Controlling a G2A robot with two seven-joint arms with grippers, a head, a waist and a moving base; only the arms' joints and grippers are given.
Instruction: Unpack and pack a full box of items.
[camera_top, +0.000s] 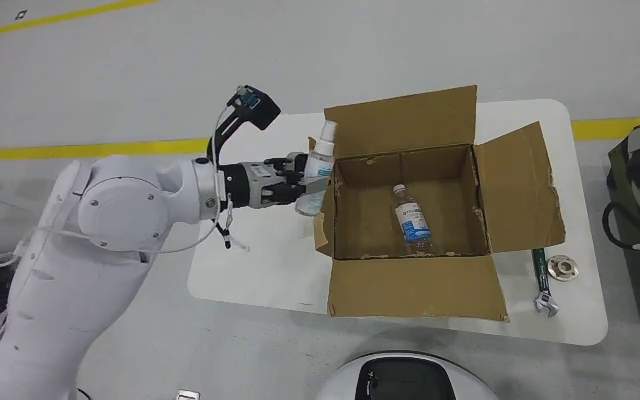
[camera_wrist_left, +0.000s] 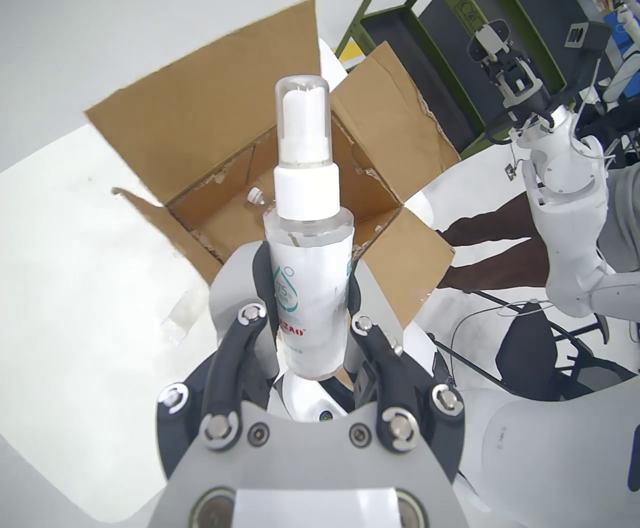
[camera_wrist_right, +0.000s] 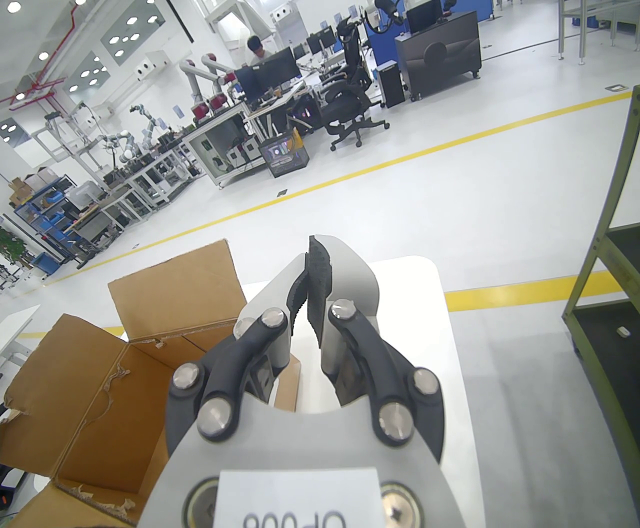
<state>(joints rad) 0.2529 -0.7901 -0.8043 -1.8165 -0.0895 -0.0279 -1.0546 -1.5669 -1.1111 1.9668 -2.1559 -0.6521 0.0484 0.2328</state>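
Left gripper (camera_wrist_left: 307, 272) clamped on spray bottle (camera_wrist_left: 306, 220) at mid-body, just outside box (camera_top: 410, 125) wall | likely light, rigid, slick plastic; grip label band, not cap | water bottle (camera_top: 411, 222) lies inside | right gripper (camera_wrist_right: 311, 285) closed, empty

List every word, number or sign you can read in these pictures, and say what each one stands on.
"75", large, on the label of the spray bottle held in the left gripper.
Red letters below it: partly hidden by that gripper, not readable whole.
Sticker on the right gripper: upside down, cut off by the picture's edge, unsure.
Label of the water bottle in the box: too small.
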